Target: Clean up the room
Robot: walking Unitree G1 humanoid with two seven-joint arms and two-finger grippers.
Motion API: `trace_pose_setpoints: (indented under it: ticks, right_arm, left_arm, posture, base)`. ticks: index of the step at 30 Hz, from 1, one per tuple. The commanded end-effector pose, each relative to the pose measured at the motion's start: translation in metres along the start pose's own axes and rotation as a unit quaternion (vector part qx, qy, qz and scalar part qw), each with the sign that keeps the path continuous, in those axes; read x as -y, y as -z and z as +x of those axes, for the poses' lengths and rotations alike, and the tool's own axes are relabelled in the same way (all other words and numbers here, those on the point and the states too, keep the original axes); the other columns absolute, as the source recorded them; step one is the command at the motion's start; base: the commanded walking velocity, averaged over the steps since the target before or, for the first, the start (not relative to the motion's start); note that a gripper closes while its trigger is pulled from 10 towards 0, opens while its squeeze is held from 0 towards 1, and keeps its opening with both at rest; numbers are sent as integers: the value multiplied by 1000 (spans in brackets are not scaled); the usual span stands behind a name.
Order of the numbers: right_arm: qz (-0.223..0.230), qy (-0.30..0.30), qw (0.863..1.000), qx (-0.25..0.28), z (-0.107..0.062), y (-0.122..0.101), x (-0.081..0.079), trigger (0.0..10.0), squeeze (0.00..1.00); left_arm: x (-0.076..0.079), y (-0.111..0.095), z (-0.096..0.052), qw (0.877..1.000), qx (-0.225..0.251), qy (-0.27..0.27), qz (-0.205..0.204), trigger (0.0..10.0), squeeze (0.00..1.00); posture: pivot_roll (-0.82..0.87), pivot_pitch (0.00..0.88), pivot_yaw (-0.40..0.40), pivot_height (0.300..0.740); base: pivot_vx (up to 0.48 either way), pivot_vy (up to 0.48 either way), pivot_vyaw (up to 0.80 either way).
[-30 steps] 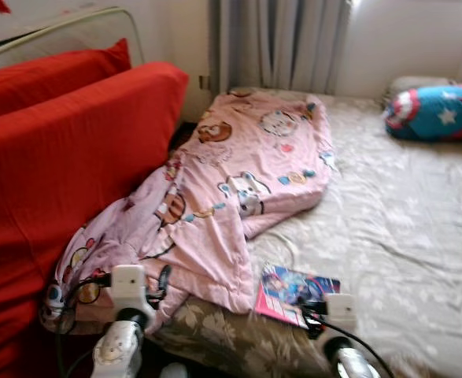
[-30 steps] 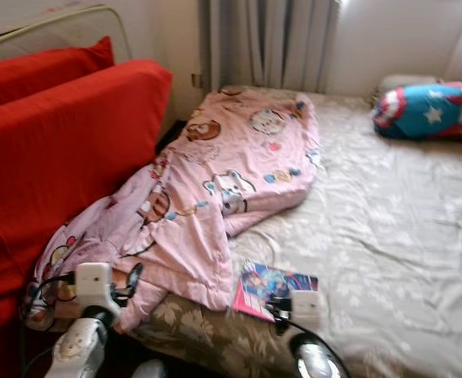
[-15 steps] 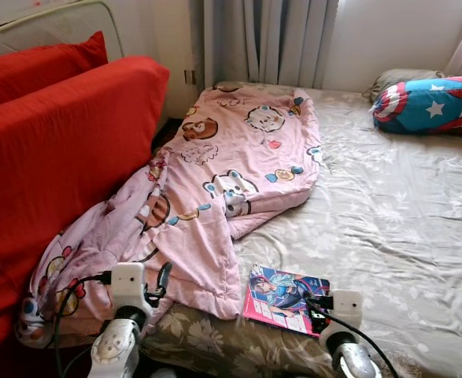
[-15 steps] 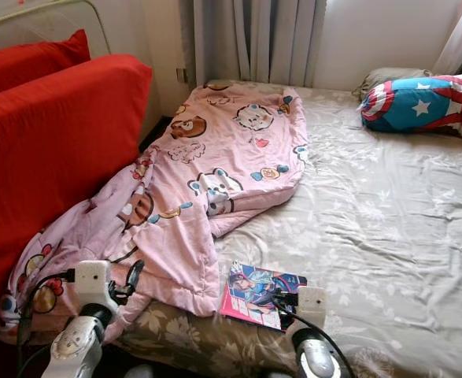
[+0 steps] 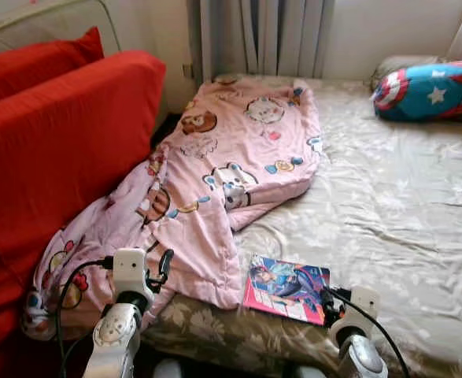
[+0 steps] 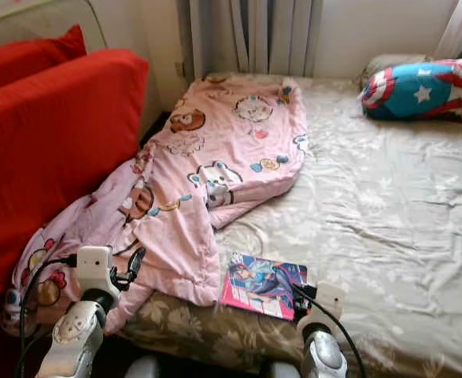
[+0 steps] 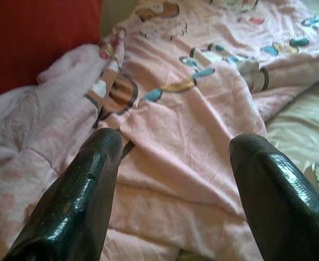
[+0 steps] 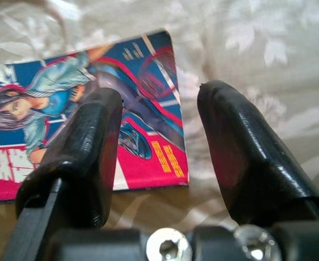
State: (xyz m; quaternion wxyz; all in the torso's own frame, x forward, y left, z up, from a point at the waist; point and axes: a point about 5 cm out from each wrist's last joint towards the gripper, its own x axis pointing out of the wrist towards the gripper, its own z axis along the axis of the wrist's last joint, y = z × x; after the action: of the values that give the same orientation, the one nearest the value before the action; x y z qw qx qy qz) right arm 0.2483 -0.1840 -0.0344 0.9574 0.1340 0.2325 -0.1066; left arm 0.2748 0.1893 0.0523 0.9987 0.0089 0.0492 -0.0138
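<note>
A pink cartoon-print blanket [image 5: 231, 165] lies crumpled across the left side of the bed [image 5: 404, 205], and its lower end spills over the edge beside the red sofa. A bright comic magazine [image 5: 282, 285] lies flat near the bed's front edge, just right of the blanket. My left gripper [image 7: 175, 141] is open, held low over the blanket's lower folds with nothing between its fingers. My right gripper [image 8: 159, 92] is open at the magazine's [image 8: 77, 114] right corner. One finger [image 8: 88, 141] is over the cover and the other is over the sheet.
A red sofa back with a red cushion [image 5: 49, 150] stands tight against the bed's left side. A star-and-stripe pillow [image 5: 431, 90] lies at the far right by the wall. Grey curtains [image 5: 262, 35] hang behind the bed. The sheet's right half is bare.
The whole view has shifted and sharpened as the camera moved. My right wrist now sits a little further right of the magazine. The blanket and magazine lie as before.
</note>
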Motion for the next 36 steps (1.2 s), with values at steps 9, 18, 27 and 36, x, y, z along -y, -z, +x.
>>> trace_pose_setpoints:
  ticks: [9, 18, 27, 36]
  right_arm:
    - [22, 7, 1000, 9, 7, -12, -9, 10000, 0]
    - [94, -14, 995, 19, 13, -23, -11, 10000, 0]
    - [140, -22, 989, 35, 15, -31, -7, 10000, 0]
    - [161, 7, 985, 64, 11, -31, 12, 10000, 0]
  left_arm:
    - [-12, -9, -13, 1000, -3, 3, 8, 10000, 0]
    - [-29, -7, -46, 999, -32, -13, 28, 10000, 0]
    - [-41, -10, -61, 998, -43, -26, 40, 10000, 0]
    - [-44, -10, -68, 997, -58, -28, 47, 10000, 0]
  posture:
    - [165, 236, 56, 632]
    - [223, 300, 81, 632]
    - [251, 313, 93, 632]
    - [245, 304, 102, 632]
  base:
    - [0, 0, 0]
    - [0, 0, 0]
    - [0, 0, 0]
    - [0, 0, 0]
